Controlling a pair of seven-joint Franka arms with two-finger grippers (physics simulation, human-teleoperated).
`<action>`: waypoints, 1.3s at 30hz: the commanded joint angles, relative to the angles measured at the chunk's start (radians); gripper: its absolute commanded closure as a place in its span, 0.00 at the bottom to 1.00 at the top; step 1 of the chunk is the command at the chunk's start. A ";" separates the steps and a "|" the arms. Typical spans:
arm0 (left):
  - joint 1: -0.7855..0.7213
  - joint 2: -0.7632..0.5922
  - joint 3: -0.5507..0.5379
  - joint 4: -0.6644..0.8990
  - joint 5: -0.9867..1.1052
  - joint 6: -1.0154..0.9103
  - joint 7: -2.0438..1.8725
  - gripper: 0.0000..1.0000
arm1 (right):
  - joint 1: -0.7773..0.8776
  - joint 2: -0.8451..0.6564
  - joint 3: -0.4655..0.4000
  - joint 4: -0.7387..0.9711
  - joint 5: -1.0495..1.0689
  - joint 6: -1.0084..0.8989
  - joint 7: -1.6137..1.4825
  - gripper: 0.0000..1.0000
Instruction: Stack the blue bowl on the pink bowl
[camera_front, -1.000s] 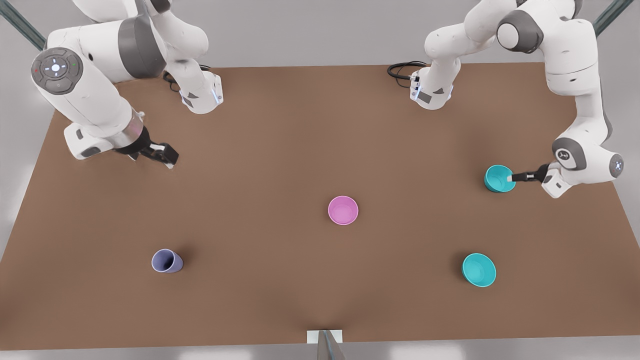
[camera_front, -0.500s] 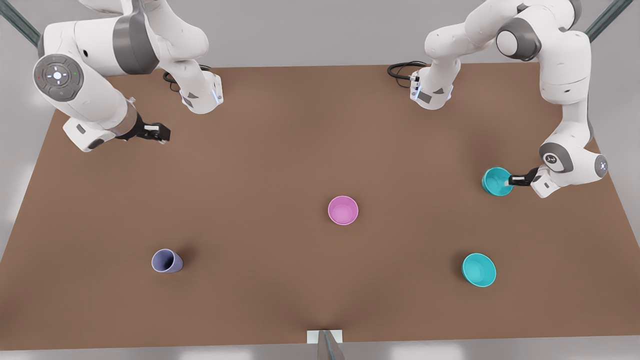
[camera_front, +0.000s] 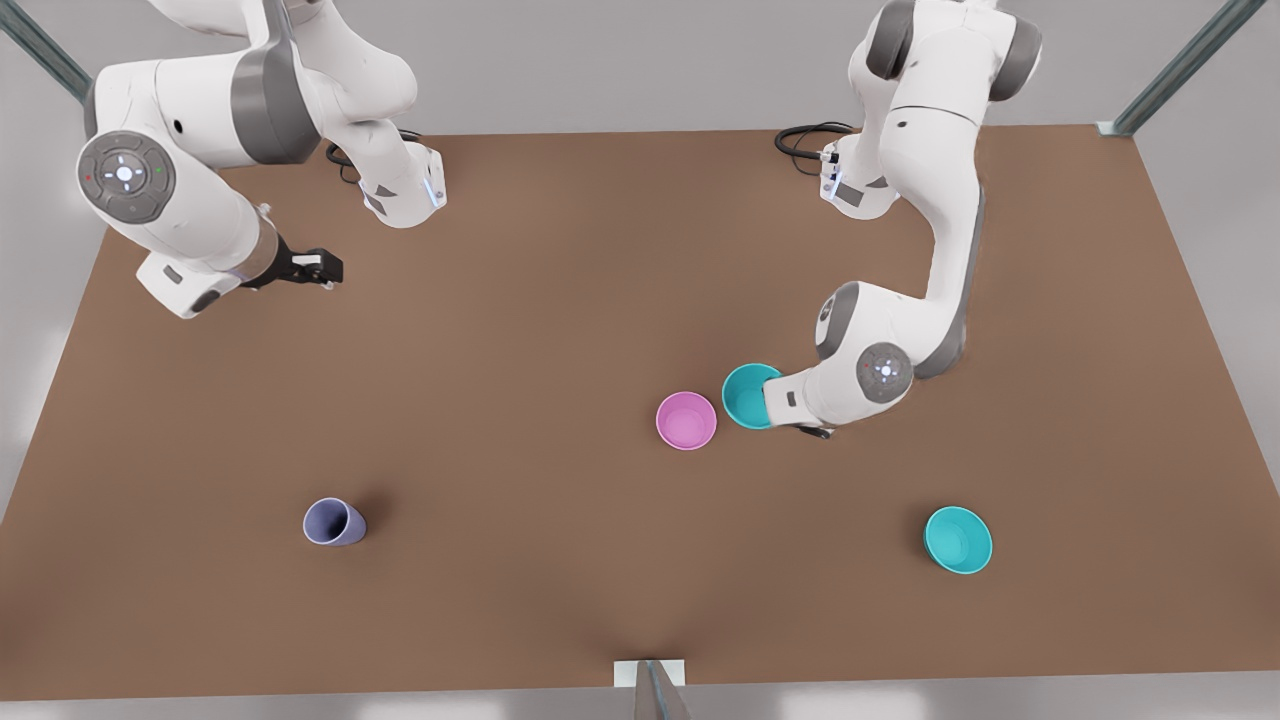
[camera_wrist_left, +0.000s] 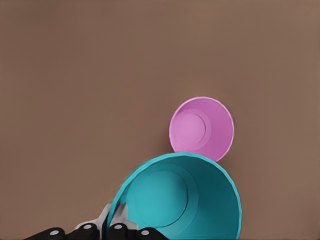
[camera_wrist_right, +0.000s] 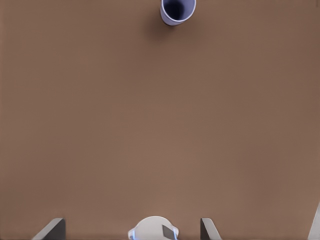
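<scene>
A: Where's the small round teal plastic bowl (camera_front: 745, 395)?

B: Pinched by its rim in the left pincer (camera_wrist_left: 107, 220), carried just beside the round pink plastic bowl (camera_front: 686, 420), on the front view's right.

A: And the right pincer (camera_front: 322, 268)?

B: Waiting far off over the brown worktop (camera_front: 560, 300), fingers apart.

A brown table (camera_front: 560, 300) bears the pink bowl (camera_front: 686, 420), a lavender cup (camera_front: 333, 522) and a turquoise bowl (camera_front: 958, 540).

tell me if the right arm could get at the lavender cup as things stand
Probably yes. The right gripper waits open over bare table, and nothing stands between it and the lavender cup; the left gripper is off holding the blue bowl.
</scene>
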 joint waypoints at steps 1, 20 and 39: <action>-0.049 0.045 -0.002 0.055 0.001 -0.032 -0.944 0.79 | 0.001 -0.001 0.000 -0.008 0.000 0.003 -0.075 0.00; -0.088 0.212 -0.022 0.155 -0.021 0.024 -1.102 0.79 | 0.004 0.006 -0.009 -0.025 0.004 0.049 -0.075 0.00; 0.154 -0.091 -0.029 0.165 0.159 -0.462 -0.948 0.00 | 0.004 0.012 -0.015 -0.025 0.004 0.063 -0.075 0.00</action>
